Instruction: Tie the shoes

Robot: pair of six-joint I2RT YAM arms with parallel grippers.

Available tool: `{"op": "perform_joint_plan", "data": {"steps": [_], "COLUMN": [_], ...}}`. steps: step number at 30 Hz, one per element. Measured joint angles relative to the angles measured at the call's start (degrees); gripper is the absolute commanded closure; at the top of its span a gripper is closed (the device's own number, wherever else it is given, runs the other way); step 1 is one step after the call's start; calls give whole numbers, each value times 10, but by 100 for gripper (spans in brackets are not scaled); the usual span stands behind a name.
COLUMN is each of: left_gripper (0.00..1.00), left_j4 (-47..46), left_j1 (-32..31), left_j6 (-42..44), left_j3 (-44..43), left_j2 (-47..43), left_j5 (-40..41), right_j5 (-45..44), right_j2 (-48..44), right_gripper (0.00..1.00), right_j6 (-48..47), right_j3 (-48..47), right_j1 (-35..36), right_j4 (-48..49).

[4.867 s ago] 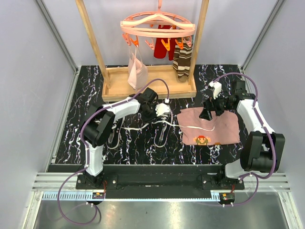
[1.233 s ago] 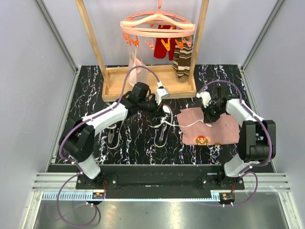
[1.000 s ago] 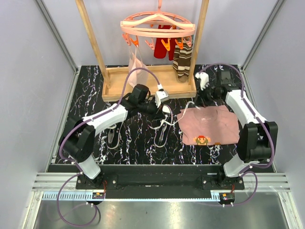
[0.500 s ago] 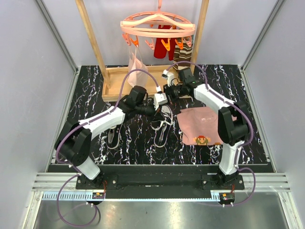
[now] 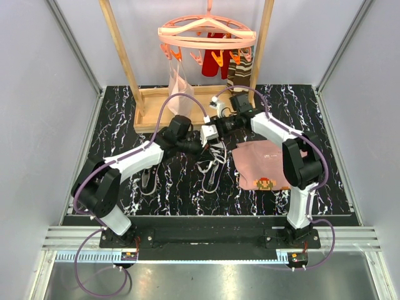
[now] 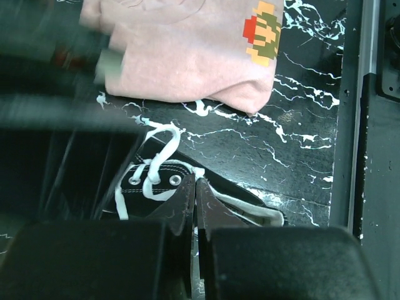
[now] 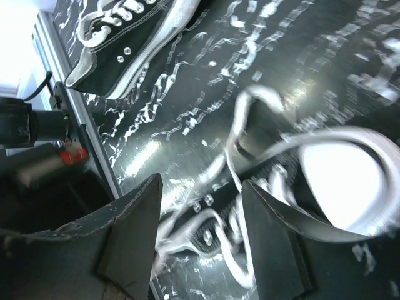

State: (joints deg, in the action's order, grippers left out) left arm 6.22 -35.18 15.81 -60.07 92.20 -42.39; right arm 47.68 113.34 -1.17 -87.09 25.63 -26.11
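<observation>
Top view: near shoe (image 5: 210, 172) lies on the black marbled table just left of the pink cloth (image 5: 275, 164), not touching it; far shoe (image 5: 148, 179) is well left of the cloth, past the near shoe. Both arms meet off the cloth's upper-left corner. Left gripper (image 5: 201, 149) sits over the near shoe's laces, right gripper (image 5: 220, 123) just behind it, toward the wooden rack (image 5: 187, 100). Jaw state not readable from up here. Left wrist view: left gripper (image 6: 195, 184) is pinched down to a thin slit right above the near shoe (image 6: 162, 182), whose opening points toward the table's front edge. A lace (image 6: 159, 140) loops out from the eyelets on the cloth side and a strand reaches the fingertips; cannot tell if it is actually clamped. Right wrist view, heavy blur: right gripper (image 7: 201, 184) is spread wide, fingers (image 7: 134, 237) well apart, gripping nothing that I can make out. A white lace (image 7: 337, 140) loop sweeps across in front of it, and blurred eyelets of the near shoe (image 7: 250, 209) show between the fingers. Far shoe (image 7: 125, 44) lies sharp at the upper left, on its sole.
</observation>
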Motion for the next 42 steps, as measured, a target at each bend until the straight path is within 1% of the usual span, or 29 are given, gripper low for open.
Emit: {"op": "perform_joint_plan", "data": {"steps": [6, 8, 11, 14, 21, 26, 31, 37, 42], "left_gripper": [100, 100, 100, 100, 100, 100, 100, 100, 100], "left_j4": [-8, -13, -21, -26, -31, -31, -35, -48, -55], "left_j1": [13, 17, 22, 24, 27, 34, 41, 46, 49], "left_j6": [-3, -4, -8, -9, -10, -11, -12, -22, -27], "left_j3": [0, 0, 0, 0, 0, 0, 0, 0, -3], "left_j2": [0, 0, 0, 0, 4, 7, 8, 10, 17], "left_j5": [0, 0, 0, 0, -6, -13, -23, -33, -46], "right_j5": [8, 18, 41, 62, 80, 85, 85, 82, 74], "right_j2": [-52, -80, -124, -143, -132, -121, -111, -93, -82], "right_gripper": [44, 44, 42, 41, 41, 42, 46, 47, 52], "right_j6": [-25, -38, -53, -64, -81, -85, -85, -85, -84], "right_j3": [17, 32, 66, 87, 112, 123, 126, 125, 125], "right_j1": [-69, -89, -94, -87, -71, -44, -32, -30, -26], "right_j4": [-38, -47, -60, -68, -72, -66, -54, -40, -24]}}
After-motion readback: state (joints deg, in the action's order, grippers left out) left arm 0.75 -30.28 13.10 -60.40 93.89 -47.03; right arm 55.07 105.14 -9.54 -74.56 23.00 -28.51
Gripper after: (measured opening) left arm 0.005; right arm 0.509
